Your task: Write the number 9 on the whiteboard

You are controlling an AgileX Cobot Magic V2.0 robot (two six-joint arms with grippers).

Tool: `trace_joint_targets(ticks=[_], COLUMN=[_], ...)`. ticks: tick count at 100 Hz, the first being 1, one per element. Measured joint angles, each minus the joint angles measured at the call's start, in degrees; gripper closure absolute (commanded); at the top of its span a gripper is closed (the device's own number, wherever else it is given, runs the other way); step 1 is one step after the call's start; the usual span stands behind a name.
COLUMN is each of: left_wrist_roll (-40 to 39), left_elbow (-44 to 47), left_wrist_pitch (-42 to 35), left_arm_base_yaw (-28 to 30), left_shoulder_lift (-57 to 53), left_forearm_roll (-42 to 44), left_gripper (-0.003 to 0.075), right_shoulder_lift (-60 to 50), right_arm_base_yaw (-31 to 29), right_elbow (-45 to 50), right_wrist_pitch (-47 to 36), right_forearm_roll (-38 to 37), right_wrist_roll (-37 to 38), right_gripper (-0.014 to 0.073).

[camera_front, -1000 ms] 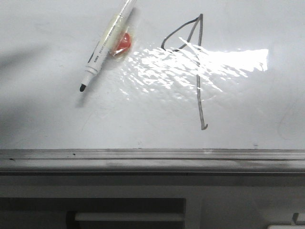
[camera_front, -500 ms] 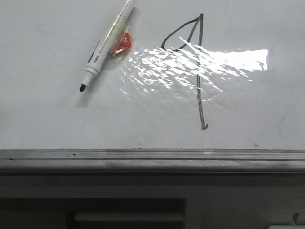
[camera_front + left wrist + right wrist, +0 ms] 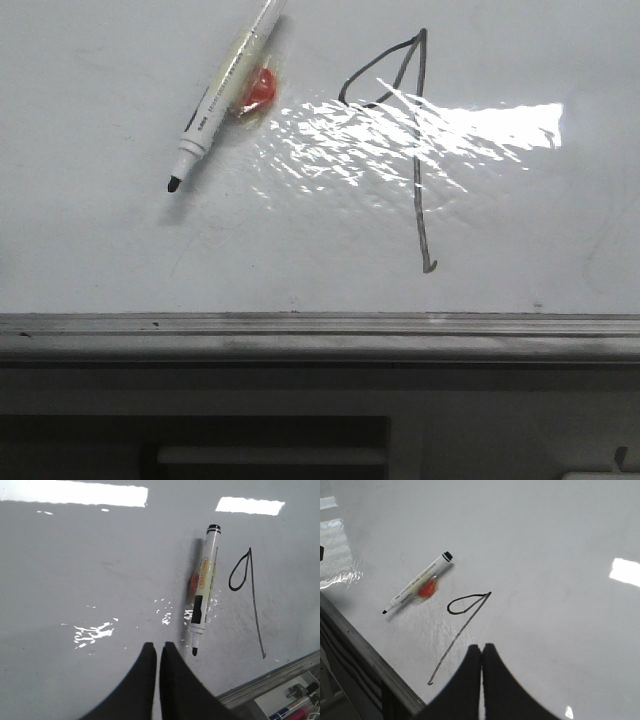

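Observation:
The number 9 is drawn in thin dark marker on the whiteboard, with a pointed loop on top and a long stem ending in a small hook. It also shows in the left wrist view and the right wrist view. A white marker lies uncapped on the board left of the 9, tip toward the front edge, beside a small red piece. My left gripper is shut and empty, held back out of the front view. My right gripper is shut and empty, also held back out of the front view.
A grey metal edge rail runs along the board's front edge. Bright glare lies across the middle of the 9. Some pens lie in a tray below the rail in the left wrist view.
A faint shadow at the left of the board has faded away. The marker and the 9 have not moved.

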Motion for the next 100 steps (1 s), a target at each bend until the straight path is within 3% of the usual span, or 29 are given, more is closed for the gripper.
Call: trace_joint_targets(ticks=[24, 42, 48, 61, 74, 87, 100], left_wrist_roll=[0.0, -1.79, -8.29, -28.92, -44.89, -56.19, -66.54], left_elbow=[4.26, 10.39, 12.64, 18.2, 19.83, 19.83, 19.83], left_wrist_pitch=[-3.7, -5.35, -5.35, -4.38, 3.2, 17.18, 28.37], left_arm_base_yaw=[1.91, 8.07, 11.43, 20.77, 30.53, 38.58, 42.73], left_shoulder_lift=[-2.42, -8.78, -11.51, -16.9, -21.04, -22.18, -22.23], left_forearm_roll=[2.3, 13.02, 20.8, 46.49, 67.06, 77.42, 85.46], left_gripper=[0.0741, 0.0741, 0.0741, 0.0741, 0.0741, 0.0741, 0.0741], right_shoulder_lift=[0.0, 0.0, 0.0, 0.0, 0.0, 0.0, 0.0], right_arm_base_yaw=[0.0, 0.0, 0.0, 0.0, 0.0, 0.0, 0.0], right_elbow=[0.0, 0.0, 0.0, 0.0, 0.0, 0.09, 0.09], right_wrist_pitch=[0.0, 0.0, 0.0, 0.0, 0.0, 0.0, 0.0], right_forearm_roll=[0.0, 0.0, 0.0, 0.0, 0.0, 0.0, 0.0], right_wrist_roll=[0.0, 0.0, 0.0, 0.03, 0.03, 0.03, 0.03], right_gripper=[0.0655, 0.0655, 0.0655, 0.0655, 0.0655, 0.0655, 0.0655])
